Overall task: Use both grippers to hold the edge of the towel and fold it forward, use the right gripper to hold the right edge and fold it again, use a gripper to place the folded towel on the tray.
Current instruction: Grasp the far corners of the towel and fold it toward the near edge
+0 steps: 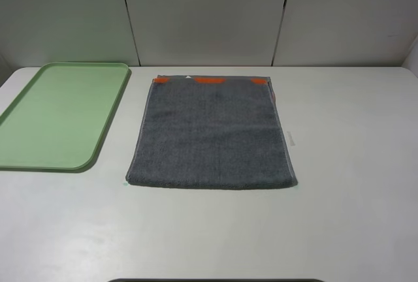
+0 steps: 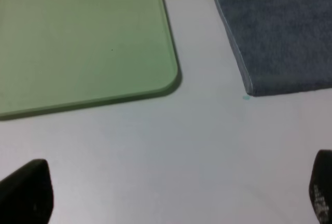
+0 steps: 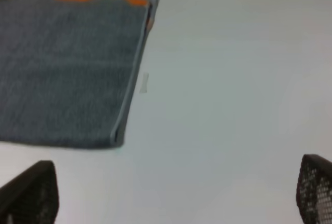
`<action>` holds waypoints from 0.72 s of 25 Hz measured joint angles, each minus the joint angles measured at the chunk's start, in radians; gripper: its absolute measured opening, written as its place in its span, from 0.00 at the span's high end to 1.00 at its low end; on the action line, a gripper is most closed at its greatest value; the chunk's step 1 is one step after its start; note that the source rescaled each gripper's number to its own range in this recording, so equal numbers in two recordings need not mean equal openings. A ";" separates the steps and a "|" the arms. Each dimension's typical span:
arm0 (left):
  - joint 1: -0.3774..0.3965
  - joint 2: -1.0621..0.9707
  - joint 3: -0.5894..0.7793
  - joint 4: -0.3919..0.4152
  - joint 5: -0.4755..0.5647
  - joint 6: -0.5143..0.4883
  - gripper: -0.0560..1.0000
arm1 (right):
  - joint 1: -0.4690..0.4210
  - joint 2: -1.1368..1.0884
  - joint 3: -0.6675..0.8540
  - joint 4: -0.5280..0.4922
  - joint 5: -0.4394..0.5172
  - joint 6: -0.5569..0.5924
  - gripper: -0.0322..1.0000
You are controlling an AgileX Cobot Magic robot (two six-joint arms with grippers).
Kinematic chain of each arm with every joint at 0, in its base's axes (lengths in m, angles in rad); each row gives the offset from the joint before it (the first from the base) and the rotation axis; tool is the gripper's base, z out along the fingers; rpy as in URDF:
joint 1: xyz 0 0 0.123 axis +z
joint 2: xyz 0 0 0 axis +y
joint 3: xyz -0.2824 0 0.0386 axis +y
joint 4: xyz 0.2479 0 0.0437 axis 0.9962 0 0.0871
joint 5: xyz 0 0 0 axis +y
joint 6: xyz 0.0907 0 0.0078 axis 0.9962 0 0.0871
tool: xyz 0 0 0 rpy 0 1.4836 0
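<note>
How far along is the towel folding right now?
Done: nothing yet. The dark grey terry-cloth towel lies flat on the white table, its plain near hem unlifted and its orange patches at the far end. In hand: nothing; the left gripper and right gripper are open over the table. Left: both folds, then placing it on the light green plastic tray.

The scene is lit softly and evenly from above. The white bench is rendered bright, without glare, while the back wall is shown a dimmer grey. Only thin, faint shadows are cast along the near hem of the towel and beside the tray. The exterior high view is fairly sharp. Both wrist views are soft and bluish, and the dark jaws at their corners are blurred, out of focus.
</note>
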 joint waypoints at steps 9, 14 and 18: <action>0.000 0.225 0.000 0.000 0.000 0.081 0.02 | 0.000 0.212 0.000 0.001 -0.001 -0.045 0.00; 0.000 0.349 0.000 0.000 -0.006 0.095 0.02 | 0.000 0.315 0.000 0.001 -0.005 -0.065 0.00; -0.029 0.434 -0.011 0.000 -0.017 0.118 0.02 | 0.000 0.391 -0.001 0.001 -0.042 -0.083 0.00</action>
